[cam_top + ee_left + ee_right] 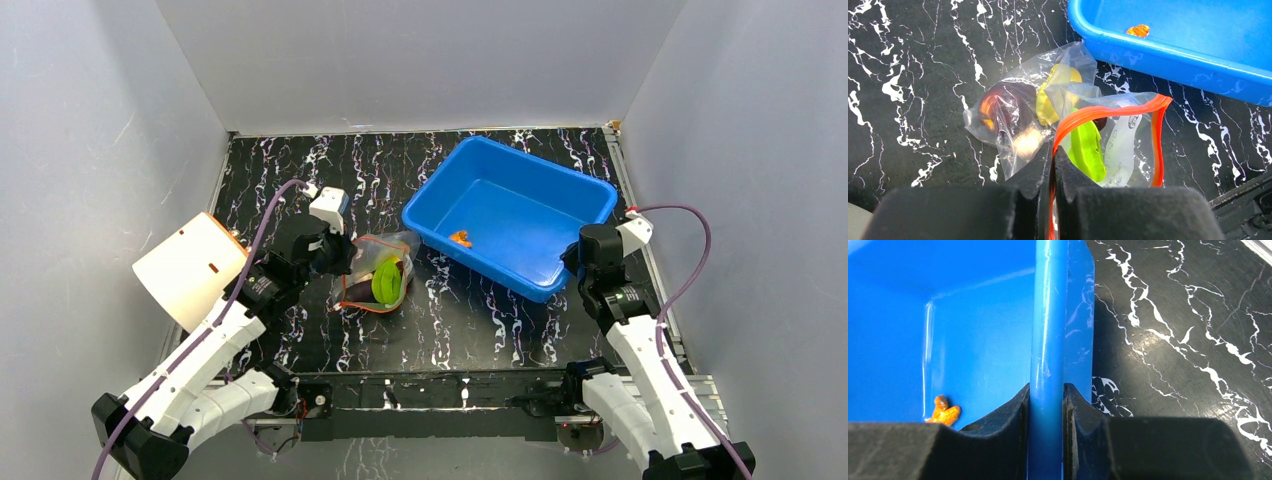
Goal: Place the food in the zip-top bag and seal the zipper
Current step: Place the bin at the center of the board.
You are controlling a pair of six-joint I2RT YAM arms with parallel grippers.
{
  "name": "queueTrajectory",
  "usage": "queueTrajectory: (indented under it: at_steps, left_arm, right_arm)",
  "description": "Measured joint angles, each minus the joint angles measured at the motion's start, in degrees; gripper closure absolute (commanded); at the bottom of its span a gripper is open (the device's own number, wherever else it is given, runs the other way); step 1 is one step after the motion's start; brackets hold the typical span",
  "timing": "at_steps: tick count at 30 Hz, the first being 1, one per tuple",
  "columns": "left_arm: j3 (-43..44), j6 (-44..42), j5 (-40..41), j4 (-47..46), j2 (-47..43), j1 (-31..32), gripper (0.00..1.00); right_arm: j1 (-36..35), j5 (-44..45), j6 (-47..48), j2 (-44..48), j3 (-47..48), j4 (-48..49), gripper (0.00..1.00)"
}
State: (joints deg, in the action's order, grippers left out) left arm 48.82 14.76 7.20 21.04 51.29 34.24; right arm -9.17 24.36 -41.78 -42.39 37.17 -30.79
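Zipper [1108, 111] is pinched by left tool [1053, 150], apparently anchoring the bag [1075, 55]; right tool [1047, 395] clamps the bin wall [1048, 315] steady.

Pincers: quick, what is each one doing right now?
Left pincer: closed on the zipper.
Right pincer: closed on the tub rim.

Left gripper [1053, 150] is pinched tight on the red-orange zipper [1108, 111] at the mouth of the clear bag [1073, 55]. Inside it: a green piece [1088, 150], a yellow piece [1048, 105] and a dark eggplant [1008, 105]. The blue bin [1168, 55] sits just beside the bag, to the far right, with one orange piece [1138, 30] in it.
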Motion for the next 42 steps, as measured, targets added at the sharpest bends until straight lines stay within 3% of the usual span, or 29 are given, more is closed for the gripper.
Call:
queueTrajectory:
  at_steps: [8, 12, 16, 24, 29, 36, 42]
  left_arm:
    - [0.00, -0.46, 1.44, 0.28, -0.02, 0.00, 1.00]
    - [0.00, -0.44, 1.68, 0.42, -0.02, 0.00, 1.00]
    - [0.00, -0.46, 2.01, 0.44, -0.02, 0.00, 1.00]
    - [0.00, -0.70, 2.49, 0.39, -0.63, 0.00, 1.00]
    - [-0.07, -0.87, 2.49, 0.24, -1.44, 0.00, 1.00]
    - [-0.26, -1.31, 2.49, -0.04, -2.23, 0.00, 1.00]
    - [-1.53, -1.31, 2.49, -0.39, -3.69, 0.00, 1.00]
  right_arm:
    - [-0.15, 5.40, -3.41, -3.67, 0.02, -2.60, 0.78]
    - [-0.17, 8.57, -4.20, -6.40, 0.02, -3.61, 0.60]
    - [-0.09, 11.47, -4.74, -7.61, 0.68, -6.69, 0.53]
    - [-0.09, 15.74, -8.13, -10.97, 13.70, -14.38, 0.42]
    - [-0.09, 7.98, -4.83, -10.47, 15.63, -11.37, 0.40]
    - [-0.11, -11.87, -0.04, -10.27, 15.56, -1.46, 0.38]
    - [-0.11, -21.79, -1.25, -16.98, 15.56, 2.64, 0.37]
